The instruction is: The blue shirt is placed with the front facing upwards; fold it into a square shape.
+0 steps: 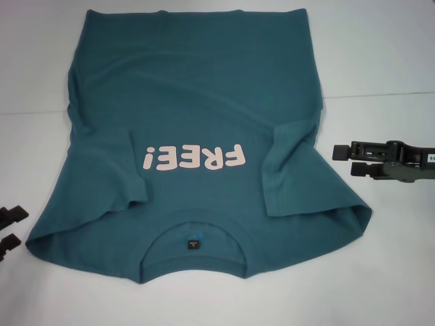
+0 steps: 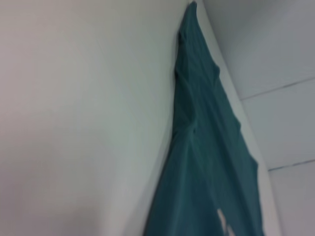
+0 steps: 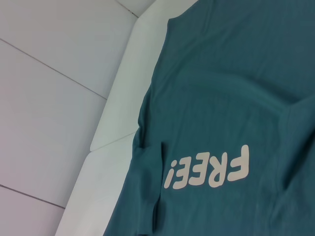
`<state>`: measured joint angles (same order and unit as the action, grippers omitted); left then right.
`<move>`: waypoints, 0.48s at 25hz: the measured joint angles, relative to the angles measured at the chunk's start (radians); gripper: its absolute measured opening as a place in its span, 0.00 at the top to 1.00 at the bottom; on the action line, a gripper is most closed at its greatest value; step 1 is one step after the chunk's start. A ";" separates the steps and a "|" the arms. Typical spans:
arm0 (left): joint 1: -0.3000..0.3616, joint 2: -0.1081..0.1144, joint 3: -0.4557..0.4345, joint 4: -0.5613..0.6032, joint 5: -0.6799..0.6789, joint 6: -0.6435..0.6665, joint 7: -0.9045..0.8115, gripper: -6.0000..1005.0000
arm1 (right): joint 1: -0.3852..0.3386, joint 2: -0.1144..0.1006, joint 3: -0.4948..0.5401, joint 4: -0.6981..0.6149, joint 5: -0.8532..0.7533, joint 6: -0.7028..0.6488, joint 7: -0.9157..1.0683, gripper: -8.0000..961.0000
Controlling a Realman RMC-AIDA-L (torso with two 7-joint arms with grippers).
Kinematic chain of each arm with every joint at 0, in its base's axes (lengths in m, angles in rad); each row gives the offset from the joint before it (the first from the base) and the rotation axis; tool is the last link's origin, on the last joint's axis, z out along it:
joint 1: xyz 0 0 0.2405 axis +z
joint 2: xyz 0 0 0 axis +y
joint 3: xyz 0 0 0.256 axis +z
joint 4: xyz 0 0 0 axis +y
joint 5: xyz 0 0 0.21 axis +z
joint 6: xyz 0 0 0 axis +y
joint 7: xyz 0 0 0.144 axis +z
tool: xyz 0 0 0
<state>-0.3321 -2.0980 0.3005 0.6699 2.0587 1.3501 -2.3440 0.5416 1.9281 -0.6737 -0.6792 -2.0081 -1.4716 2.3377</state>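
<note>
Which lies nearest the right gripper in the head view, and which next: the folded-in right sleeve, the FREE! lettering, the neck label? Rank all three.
From the right gripper, at the table's right edge:
1. Folded-in right sleeve, nearest on the blue shirt.
2. FREE! lettering, mid-chest.
3. Neck label, inside the collar, only slightly farther.

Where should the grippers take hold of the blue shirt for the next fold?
Probably the blue shirt at its two collar-end corners, each gripper coming from its own side: both sleeves already lie folded inward, leaving straight edges. Left gripper and right gripper wait beside them.
</note>
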 joint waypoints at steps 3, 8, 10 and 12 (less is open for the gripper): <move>-0.008 0.002 0.015 0.000 0.028 -0.020 0.025 0.28 | 0.000 0.000 0.000 -0.002 0.000 0.000 0.000 0.04; -0.020 -0.003 0.041 -0.001 0.052 -0.064 0.043 0.28 | 0.000 0.000 0.000 -0.003 0.001 0.000 -0.001 0.04; -0.022 -0.007 0.050 -0.001 0.053 -0.084 0.051 0.28 | 0.000 0.000 0.000 -0.003 0.001 0.000 -0.004 0.04; -0.022 -0.009 0.051 -0.001 0.051 -0.095 0.063 0.28 | 0.000 0.000 0.000 -0.003 0.001 0.000 -0.006 0.04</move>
<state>-0.3536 -2.1074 0.3510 0.6686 2.1098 1.2551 -2.2808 0.5414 1.9282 -0.6734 -0.6822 -2.0067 -1.4718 2.3314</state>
